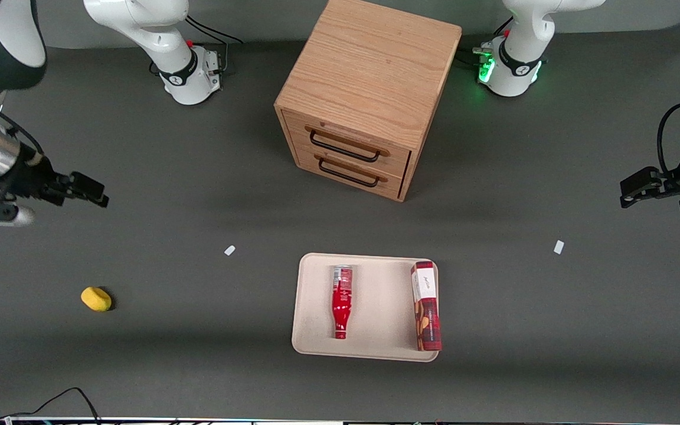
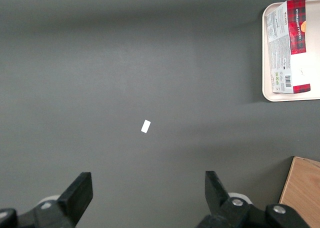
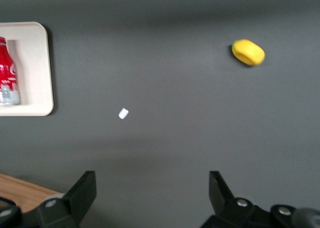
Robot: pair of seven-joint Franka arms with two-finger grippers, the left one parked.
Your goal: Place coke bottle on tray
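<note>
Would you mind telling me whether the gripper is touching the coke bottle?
Apart. The front view shows the open gripper toward the working arm's end, with bare table between it and the coke bottle on the tray.

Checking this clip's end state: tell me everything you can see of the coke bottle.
The coke bottle is small, slim and glossy red with white script, a silver-grey base end and a narrow red-capped neck. It lies flat on the beige tray, neck pointing toward the front camera, apart from the red-and-white box lying beside it on the same tray. Nothing grips it: the hand is open, off at the working arm's end of the table.
</note>
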